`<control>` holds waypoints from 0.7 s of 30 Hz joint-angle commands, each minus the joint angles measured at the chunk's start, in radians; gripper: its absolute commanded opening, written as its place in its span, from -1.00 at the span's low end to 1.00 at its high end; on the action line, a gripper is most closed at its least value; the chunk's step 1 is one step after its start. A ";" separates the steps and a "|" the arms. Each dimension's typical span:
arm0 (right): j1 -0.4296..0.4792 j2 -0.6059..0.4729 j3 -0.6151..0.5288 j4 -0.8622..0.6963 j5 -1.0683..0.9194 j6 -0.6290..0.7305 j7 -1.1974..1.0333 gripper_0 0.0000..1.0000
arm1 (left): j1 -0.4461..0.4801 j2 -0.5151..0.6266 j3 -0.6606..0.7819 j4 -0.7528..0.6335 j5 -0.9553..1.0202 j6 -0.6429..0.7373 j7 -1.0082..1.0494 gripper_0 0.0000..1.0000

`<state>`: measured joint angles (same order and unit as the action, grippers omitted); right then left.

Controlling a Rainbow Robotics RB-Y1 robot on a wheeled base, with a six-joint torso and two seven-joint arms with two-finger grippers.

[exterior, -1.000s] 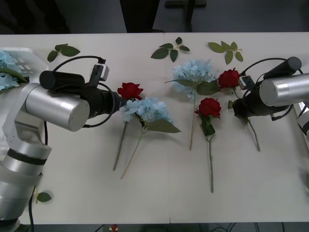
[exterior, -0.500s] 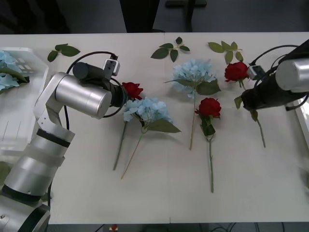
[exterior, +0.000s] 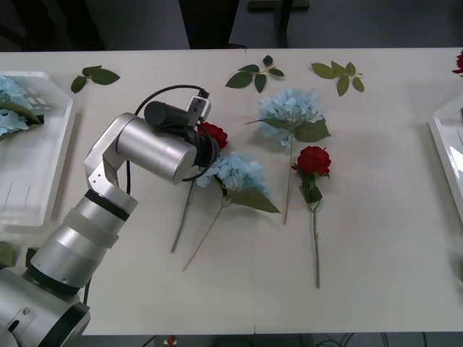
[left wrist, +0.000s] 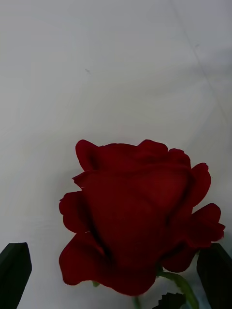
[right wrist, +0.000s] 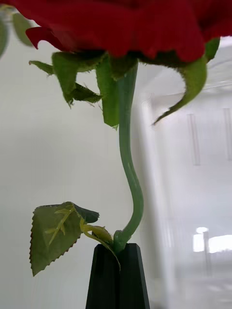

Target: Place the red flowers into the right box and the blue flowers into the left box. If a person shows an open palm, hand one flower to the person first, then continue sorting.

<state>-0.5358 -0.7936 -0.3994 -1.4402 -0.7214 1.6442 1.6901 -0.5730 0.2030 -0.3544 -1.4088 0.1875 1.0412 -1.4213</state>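
Carrying one rose (right wrist: pixel 121 29) clamped by its stem in the right gripper (right wrist: pixel 117 275) toward the right box (exterior: pixel 450 155); straddling another rose (left wrist: pixel 140 222) with the open left gripper (left wrist: pixel 116 275), closing next.

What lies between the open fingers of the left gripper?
In the left wrist view, a red rose head sits between the left gripper's open black fingers, above bare white table.
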 commanded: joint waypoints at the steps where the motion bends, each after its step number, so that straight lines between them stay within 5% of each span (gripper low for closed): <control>1: 0.013 -0.072 0.028 -0.022 0.072 -0.007 0.092 -1.00 | -0.005 -0.005 -0.024 -0.021 -0.003 -0.017 0.022 1.00; 9: 0.033 -0.072 0.091 -0.022 0.342 -0.043 0.089 -1.00 | 0.027 -0.001 -0.057 -0.019 -0.022 -0.024 0.010 1.00; 16: 0.077 -0.024 0.113 0.032 0.450 -0.211 0.083 -1.00 | 0.048 -0.001 -0.072 -0.019 -0.033 -0.029 -0.001 0.98; 21: 0.076 -0.019 0.149 0.156 0.453 -0.385 0.083 -1.00 | 0.050 -0.001 -0.074 -0.009 -0.036 -0.030 -0.001 0.53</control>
<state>-0.4458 -0.8019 -0.2698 -1.3242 -0.2748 1.3058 1.7695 -0.5217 0.2030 -0.4094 -1.4083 0.1588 1.0252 -1.4214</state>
